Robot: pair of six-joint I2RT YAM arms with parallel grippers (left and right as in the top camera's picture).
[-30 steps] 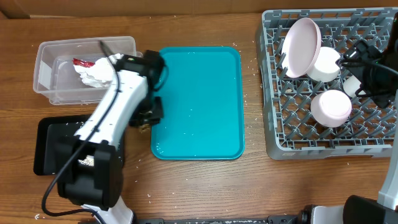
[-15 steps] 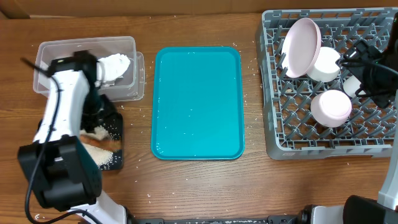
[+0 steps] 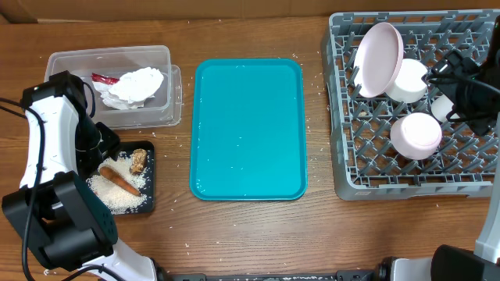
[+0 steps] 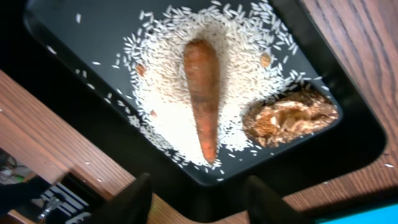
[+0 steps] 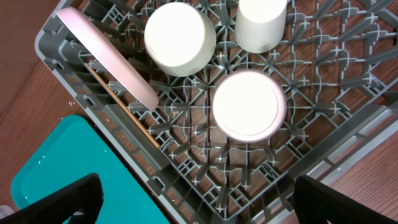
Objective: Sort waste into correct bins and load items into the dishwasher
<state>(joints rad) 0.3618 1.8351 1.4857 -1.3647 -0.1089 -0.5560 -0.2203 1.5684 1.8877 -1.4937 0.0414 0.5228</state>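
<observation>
Left gripper [image 4: 198,185]: fingers apart, empty, over edge of black tray [image 4: 74,62], lower left of overhead frame. In tray: loose rice [image 4: 161,93], carrot [image 4: 202,87] lying on rice, brown chunk [image 4: 289,118] beside it. Clear tub [image 3: 58,66], upper left: napkin [image 3: 134,84], red wrapper [image 3: 102,78]. Right gripper [image 5: 196,186]: fingers wide apart, empty, above dish rack [image 3: 337,156] at right. Plate [image 3: 379,58], bowls [image 3: 416,134], cup [image 3: 443,107] inside. Teal tray [image 3: 247,129] at centre.

Note the bench [image 3: 250,234]: matt, grained wood. Ahead of your left end effector [image 4: 198,198], the black tray [image 4: 81,62] is smooth plastic. The dish rack [image 5: 186,163] is matt grey plastic; its bowl [image 5: 249,104] smooth.
</observation>
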